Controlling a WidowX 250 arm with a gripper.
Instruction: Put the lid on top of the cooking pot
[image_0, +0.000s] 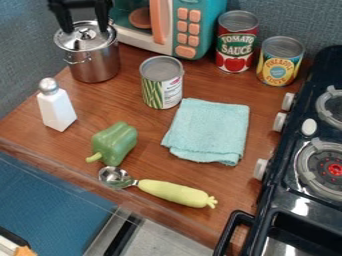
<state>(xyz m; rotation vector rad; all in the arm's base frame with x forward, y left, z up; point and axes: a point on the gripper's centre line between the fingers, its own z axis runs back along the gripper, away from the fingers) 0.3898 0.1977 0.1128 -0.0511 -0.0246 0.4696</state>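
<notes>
**Pincer (85, 30) spread wide, lid (71, 41) lying on the pot (95, 65): clean exit wanted**

Far left, nearer the camera than the pincer, a white shaker (57, 108) stands upright, one to mind if the arm swings low. Next along, right beneath the pincer, comes the metal pot, with the lid across its mouth! Fingers apart, one on either side of the knob (87, 34), and pinching nothing that I can see. Job all but done, I'd judge, though whether the rim sits snug all the way round, I can't tell. So what's the good play? Keep the fingers wide, rise dead straight and let the knob slip out between them; a sideways drift could hook it and cock the lid. If it rocks, a light press on the knob should settle it (a nudge, mind, never a shove). On to the green pepper (115, 142), well out towards the camera from the pincer, then the green bean can (162, 70), off to its right. Right of the pincer, too, is the toy microwave (190, 27), the likeliest thing to clip on the way out: up first, across later!
</notes>
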